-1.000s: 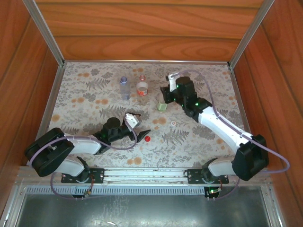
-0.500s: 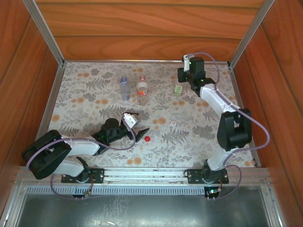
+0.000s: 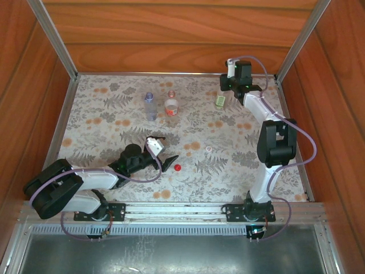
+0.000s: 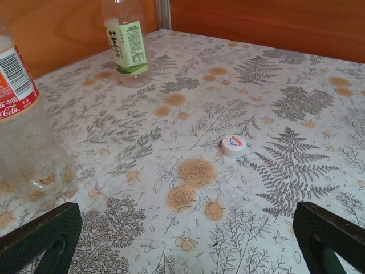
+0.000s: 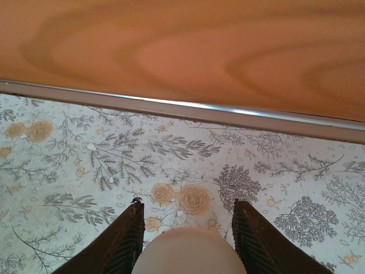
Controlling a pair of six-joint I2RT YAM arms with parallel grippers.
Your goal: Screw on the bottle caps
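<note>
One white cap (image 4: 233, 145) lies ahead of left tool (image 4: 185, 222).

Three small clear plastic bottles stand upright before me. The bluish unlabelled bottle (image 3: 149, 105) and the red-and-white-labelled bottle (image 3: 171, 107) are side by side, not touching, toward the worktop's far edge. The yellow-green-labelled bottle (image 3: 219, 101) is near its far right corner. The small round red cap (image 3: 178, 168) and the white logo-printed cap (image 3: 208, 149) lie flat mid-worktop, apart from each other and from every bottle.
</note>
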